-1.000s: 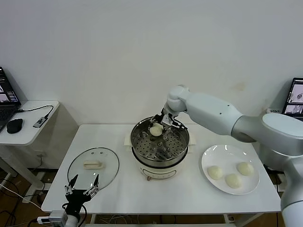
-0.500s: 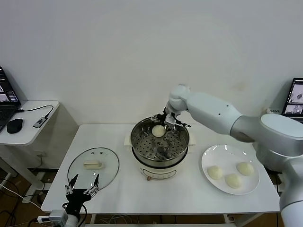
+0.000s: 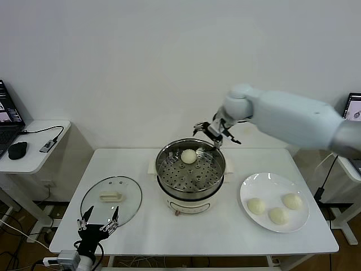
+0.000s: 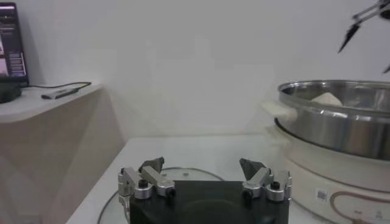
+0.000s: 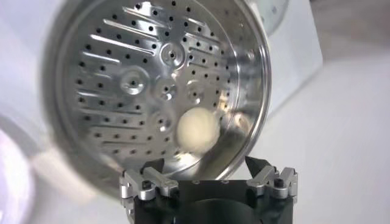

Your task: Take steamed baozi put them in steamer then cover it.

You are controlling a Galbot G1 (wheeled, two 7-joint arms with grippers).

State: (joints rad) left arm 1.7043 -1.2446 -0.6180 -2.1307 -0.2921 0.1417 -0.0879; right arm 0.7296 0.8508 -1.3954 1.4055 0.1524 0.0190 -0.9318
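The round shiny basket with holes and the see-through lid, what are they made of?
The round perforated steamer basket looks like polished steel: it shines and mirrors its surroundings. The round clear lid looks like glass with a thin metal rim; the table shows through it. Its cream handle is probably plastic.

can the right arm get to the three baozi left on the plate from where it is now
Probably yes. The right gripper hangs open and empty above the steamer's back rim, and the three baozi lie uncovered on the plate on that arm's side, with nothing between.

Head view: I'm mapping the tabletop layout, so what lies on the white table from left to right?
Glass lid → steamer holding one baozi → white plate with three baozi.
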